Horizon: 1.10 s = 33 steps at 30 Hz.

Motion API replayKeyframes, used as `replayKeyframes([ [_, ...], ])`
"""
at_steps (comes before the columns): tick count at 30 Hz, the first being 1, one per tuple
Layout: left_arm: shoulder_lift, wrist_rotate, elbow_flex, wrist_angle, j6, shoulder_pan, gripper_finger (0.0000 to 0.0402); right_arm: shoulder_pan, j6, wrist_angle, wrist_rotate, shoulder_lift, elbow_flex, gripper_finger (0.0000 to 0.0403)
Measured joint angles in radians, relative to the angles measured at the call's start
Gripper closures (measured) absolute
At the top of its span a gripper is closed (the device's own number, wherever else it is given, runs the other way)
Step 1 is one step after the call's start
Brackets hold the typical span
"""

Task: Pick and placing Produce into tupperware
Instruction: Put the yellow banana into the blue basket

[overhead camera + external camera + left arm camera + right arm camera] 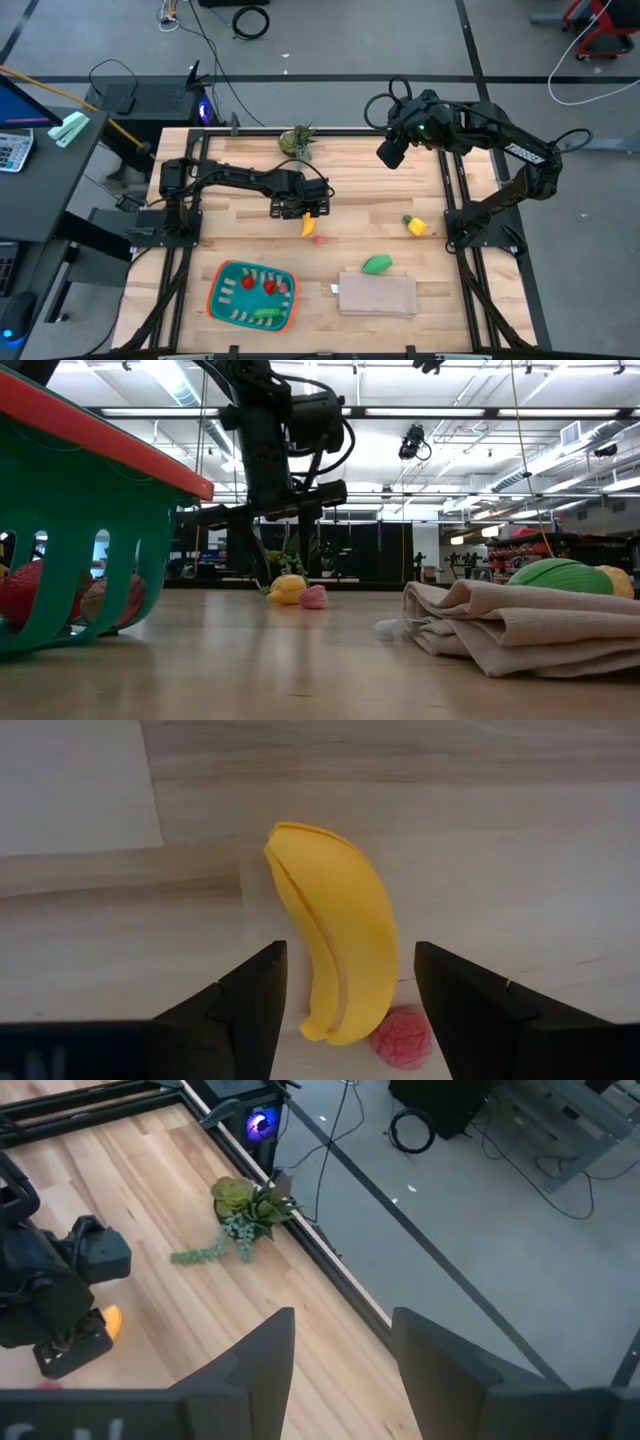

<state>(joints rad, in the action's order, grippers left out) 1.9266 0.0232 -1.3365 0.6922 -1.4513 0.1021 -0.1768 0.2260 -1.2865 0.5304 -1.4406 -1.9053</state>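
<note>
A yellow banana [335,950] lies on the wooden table near its middle, with a tiny red piece [402,1038] right beside one end. My left gripper [340,1005] is open and points down over the banana [309,224], one finger on each side, with a gap on both sides. The teal tupperware [228,300] stands near the front left and holds three red pieces [258,284] and a green piece [266,313]. A green piece [376,264] and a yellow piece with a green top [414,225] lie to the right. My right gripper [345,1365] hangs open, high over the far right.
A folded beige cloth [378,295] lies near the front edge, right of the tupperware. A green leafy plant [298,140] sits at the table's far edge. Black frame rails run along the left and right sides. Bare wood lies between the banana and the tupperware.
</note>
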Motion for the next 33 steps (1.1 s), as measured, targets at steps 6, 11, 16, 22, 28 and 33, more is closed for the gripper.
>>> replayKeyframes([
  [6, 0.004, 0.002, 0.0, -0.001, -0.004, -0.002, 0.0176, 0.0, -0.001, 0.0, 0.0, 0.0, 0.0, 0.0225],
  [11, 0.035, 0.006, 0.0, -0.021, 0.005, -0.004, 0.0177, 0.0, -0.001, 0.0, 0.0, 0.0, 0.0, 0.0225],
  [16, 0.045, 0.01, 0.001, -0.021, -0.004, -0.006, 0.0177, 0.0, -0.002, 0.001, 0.0, 0.0, 0.0, 0.0225],
  [22, 0.064, 0.009, 0.001, -0.028, -0.02, -0.005, 0.0179, 0.0, -0.002, 0.001, 0.0, 0.0, 0.0, 0.0225],
  [28, 0.076, 0.009, 0.0, -0.035, -0.019, -0.005, 0.018, 0.0, -0.002, 0.001, 0.0, 0.0, 0.0, 0.0225],
  [33, 0.076, 0.008, 0.0, -0.035, -0.019, -0.005, 0.0193, 0.0, -0.002, 0.001, 0.0, 0.0, 0.0, 0.0225],
])
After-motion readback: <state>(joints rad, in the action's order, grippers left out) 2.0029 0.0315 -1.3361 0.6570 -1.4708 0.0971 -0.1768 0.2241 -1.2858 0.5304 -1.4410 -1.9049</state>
